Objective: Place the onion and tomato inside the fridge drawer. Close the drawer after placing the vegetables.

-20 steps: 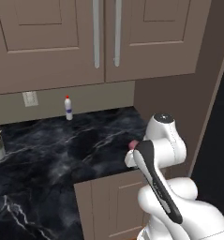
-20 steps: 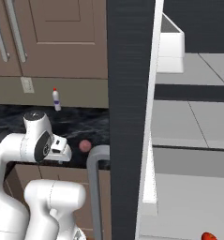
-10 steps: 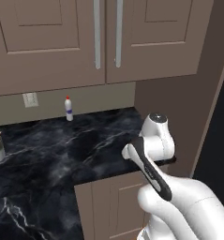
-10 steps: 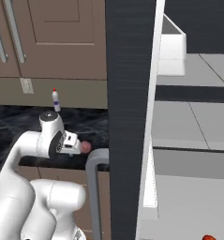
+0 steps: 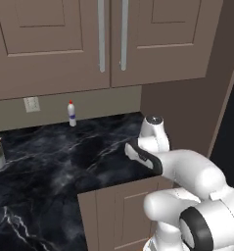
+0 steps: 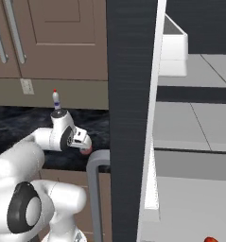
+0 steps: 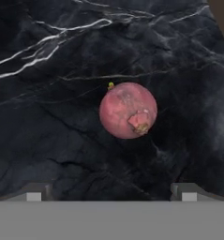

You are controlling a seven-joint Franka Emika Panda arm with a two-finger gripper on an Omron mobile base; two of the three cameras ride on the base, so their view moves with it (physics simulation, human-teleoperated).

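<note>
Onion (image 7: 128, 110) alone on black marble desk (image 7: 48, 117), dead centre in hand view; jaws spread wide at 6 o'clock, holding nothing.

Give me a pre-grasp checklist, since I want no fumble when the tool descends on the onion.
1. Pinkish-purple round onion centred ahead of the tool: ok.
2. Tool open wider than the onion: ok, fingertips stand far apart.
3. Onion resting alone on the black marble counter: ok.
4. Tool touching the onion: not yet, a gap remains.
5. Glossy red-orange tomato located: ok, at the right base view's bottom edge.
6. Fridge drawer open: cannot tell.
</note>
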